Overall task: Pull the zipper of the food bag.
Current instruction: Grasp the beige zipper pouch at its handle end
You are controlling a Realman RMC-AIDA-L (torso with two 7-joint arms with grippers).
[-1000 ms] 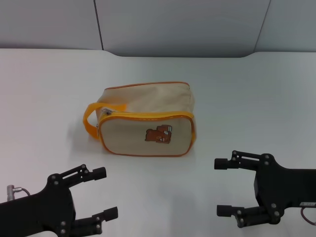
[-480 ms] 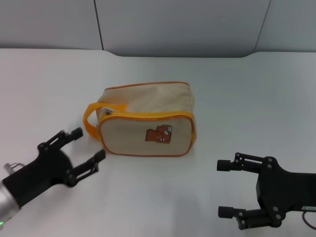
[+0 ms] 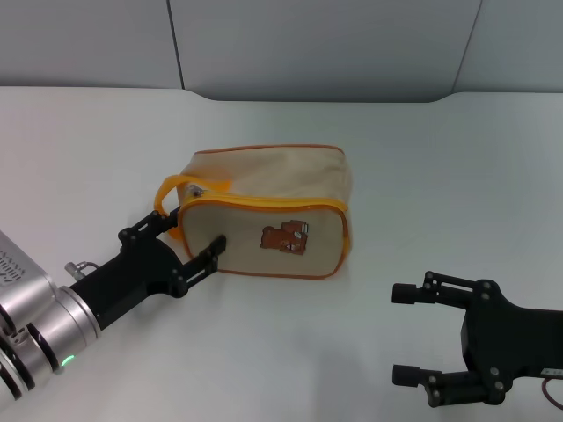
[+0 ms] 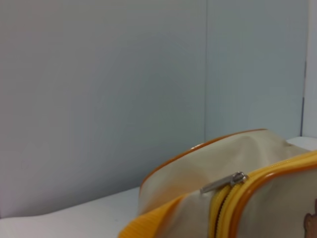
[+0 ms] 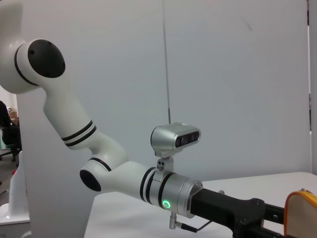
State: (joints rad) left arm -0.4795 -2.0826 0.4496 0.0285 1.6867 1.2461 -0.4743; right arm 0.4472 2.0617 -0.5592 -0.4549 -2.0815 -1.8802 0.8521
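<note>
The left gripper (image 3: pixel 187 240) is reaching in at the handle end of the food bag (image 3: pixel 268 215), its two black fingers spread wide apart and holding nothing; one fingertip is sitting beside the orange loop handle (image 3: pixel 172 195), the other is lying against the bag's bear-printed side panel near its lower corner. The bag is resting on the white table (image 3: pixel 440 176), beyond the gripper and towards the grey wall (image 3: pixel 308 44). The zipper (image 4: pixel 224 182) is running along the bag's orange-edged top, its silvery pull tab lying at the handle end. The right gripper (image 3: pixel 413 336) is hovering well apart from the bag, fingers open and empty.
</note>
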